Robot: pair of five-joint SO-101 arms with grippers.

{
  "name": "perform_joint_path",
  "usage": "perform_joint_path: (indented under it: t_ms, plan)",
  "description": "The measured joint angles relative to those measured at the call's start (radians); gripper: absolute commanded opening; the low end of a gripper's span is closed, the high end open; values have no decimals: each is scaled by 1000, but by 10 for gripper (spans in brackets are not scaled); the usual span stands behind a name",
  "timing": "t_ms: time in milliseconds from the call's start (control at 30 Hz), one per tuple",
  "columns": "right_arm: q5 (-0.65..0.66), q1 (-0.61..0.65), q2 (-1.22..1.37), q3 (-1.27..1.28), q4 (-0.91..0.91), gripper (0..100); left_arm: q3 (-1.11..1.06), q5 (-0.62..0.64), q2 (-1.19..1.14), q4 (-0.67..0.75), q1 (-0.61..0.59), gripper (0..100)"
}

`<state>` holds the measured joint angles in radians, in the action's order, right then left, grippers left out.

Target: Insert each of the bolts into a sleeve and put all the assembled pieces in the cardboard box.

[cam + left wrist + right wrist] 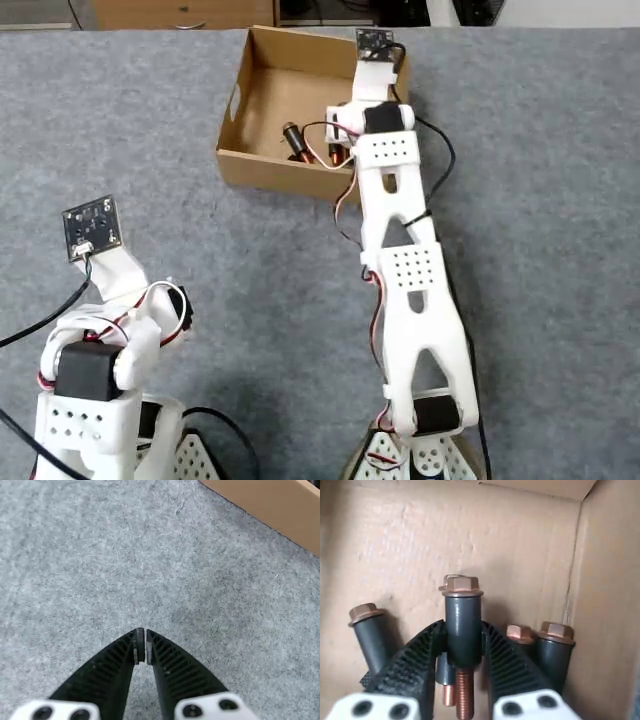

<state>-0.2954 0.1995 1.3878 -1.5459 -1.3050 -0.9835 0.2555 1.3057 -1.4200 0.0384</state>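
Inside cardboard box [270, 172], your right gripper [463, 630] clamps sleeved bolt [463, 615]; maybe four other assemblies [555, 650] stand there. Left gripper [140, 645] clenched empty, outside box.

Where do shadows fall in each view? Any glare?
High view: the cardboard box shades its floor. Left wrist view: a faint shadow on the mat ahead of the left gripper. Right wrist view: the held sleeve shades the box floor; no strong glare.
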Motion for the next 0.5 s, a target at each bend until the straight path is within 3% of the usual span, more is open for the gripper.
perform_joint_path:
  t_ms: [167, 367, 500]
  plan:
    - [8, 2, 5, -68, -69, 169, 0, 0, 0, 0, 0, 19]
    - [11, 2, -55, -77, -195, 175, 0, 0, 0, 0, 0, 19]
    - [11, 2, -229, -77, -318, 175, 0, 0, 0, 0, 0, 19]
